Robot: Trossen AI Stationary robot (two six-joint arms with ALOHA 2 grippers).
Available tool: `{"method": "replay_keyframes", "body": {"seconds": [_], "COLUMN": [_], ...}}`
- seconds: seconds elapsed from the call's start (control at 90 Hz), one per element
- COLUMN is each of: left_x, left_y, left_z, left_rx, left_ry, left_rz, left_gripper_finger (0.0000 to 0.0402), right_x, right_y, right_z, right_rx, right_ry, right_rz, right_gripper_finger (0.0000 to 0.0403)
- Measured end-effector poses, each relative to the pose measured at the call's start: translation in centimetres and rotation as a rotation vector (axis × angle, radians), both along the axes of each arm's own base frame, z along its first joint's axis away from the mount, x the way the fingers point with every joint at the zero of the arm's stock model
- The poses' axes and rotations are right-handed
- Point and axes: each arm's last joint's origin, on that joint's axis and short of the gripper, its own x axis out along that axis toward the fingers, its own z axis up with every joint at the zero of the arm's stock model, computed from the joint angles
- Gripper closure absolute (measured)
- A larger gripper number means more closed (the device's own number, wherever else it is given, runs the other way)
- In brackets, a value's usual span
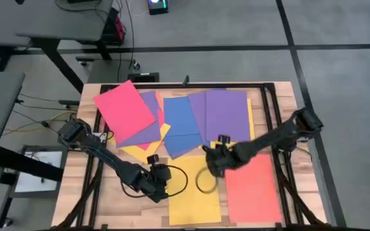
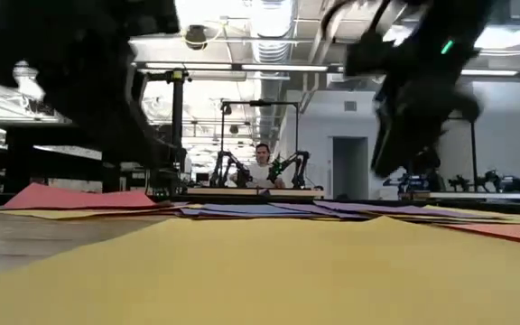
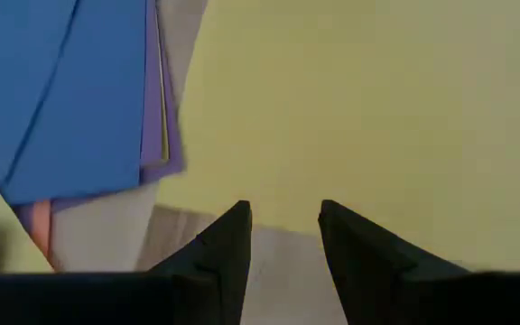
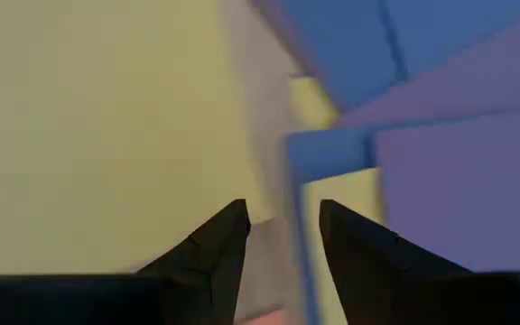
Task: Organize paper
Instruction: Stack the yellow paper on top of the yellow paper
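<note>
While the coloured paper (image 1: 191, 122) lay fanned across the table (image 1: 69, 199), the left gripper (image 3: 283, 221) hung at the near edge of a yellow sheet (image 1: 194, 196), fingers slightly apart and empty. Just beside it, the right gripper (image 4: 283, 221) hovered above that sheet's far corner, fingers likewise parted, empty.

The high view looks straight down on the whole light wooden table (image 1: 69, 199) from well above it. The low view sits at table-top height, just beside the large flat yellow paper sheet (image 2: 269, 271), and faces level across it into the room. Each wrist view looks down from very near onto this same yellow sheet (image 3: 368, 108) (image 4: 88, 117), which also lies in the high view (image 1: 194, 192).
</note>
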Motion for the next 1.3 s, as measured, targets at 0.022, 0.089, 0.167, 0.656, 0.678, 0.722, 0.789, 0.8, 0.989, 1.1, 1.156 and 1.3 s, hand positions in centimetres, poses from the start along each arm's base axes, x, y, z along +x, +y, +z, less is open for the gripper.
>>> {"method": "replay_keyframes", "body": {"seconds": [0.022, 0.089, 0.167, 0.656, 0.678, 0.722, 0.789, 0.8, 0.989, 1.1, 1.156, 1.3], "left_x": [-0.2, -0.6, -1.0, -0.5, -0.5, -0.4, -0.4, -0.4, -0.5, -0.5, -0.5, -0.5], "left_y": [0.1, 0.4, 0.6, 0.7, 0.8, 0.9, 0.9, 0.9, 0.9, 1.0, 1.0, 1.0], "left_z": [-0.3, -1.3, -2.3, -3.0, -3.0, -3.0, -3.0, -3.0, -3.0, -3.0, -3.0, -3.0], "left_rx": [-0.002, -0.029, -0.056, -0.135, -0.132, -0.125, -0.121, -0.120, -0.112, -0.103, -0.099, -0.097], "left_ry": [0.002, -0.019, -0.017, -0.151, -0.150, -0.149, -0.148, -0.147, -0.141, -0.133, -0.132, -0.130], "left_rz": [0.006, 0.021, 0.021, -0.021, -0.023, -0.025, -0.027, -0.027, -0.034, -0.040, -0.046, -0.047], "left_gripper_finger": [0.0283, 0.0283, 0.0283, 0.0283, 0.0283, 0.0283, 0.0283, 0.0283, 0.0283, 0.0283, 0.0283, 0.0283], "right_x": [0.2, 0.6, 0.8, 1.2, 1.3, 1.3, 1.3, 1.3, 1.5, 1.7, 1.7, 1.7], "right_y": [-0.3, -1.0, -1.6, -2.6, -2.7, -2.9, -3.0, -3.0, -3.3, -3.2, -3.2, -3.2], "right_z": [-0.4, -1.2, -1.9, -2.0, -2.0, -2.0, -2.0, -2.0, -2.1, -3.1, -3.6, -4.0], "right_rx": [-0.008, -0.023, -0.027, 0.015, 0.017, 0.019, 0.028, 0.030, 0.046, 0.035, 0.027, 0.011], "right_ry": [0.007, 0.037, 0.059, -0.029, -0.030, -0.032, -0.046, -0.048, -0.072, -0.047, -0.027, -0.006], "right_rz": [-0.009, -0.030, -0.065, -0.245, -0.252, -0.261, -0.290, -0.295, -0.341, -0.338, -0.337, -0.338], "right_gripper_finger": [0.0264, 0.0261, 0.0256, 0.0227, 0.0227, 0.0227, 0.0227, 0.0227, 0.0227, 0.0227, 0.0227, 0.0227]}}
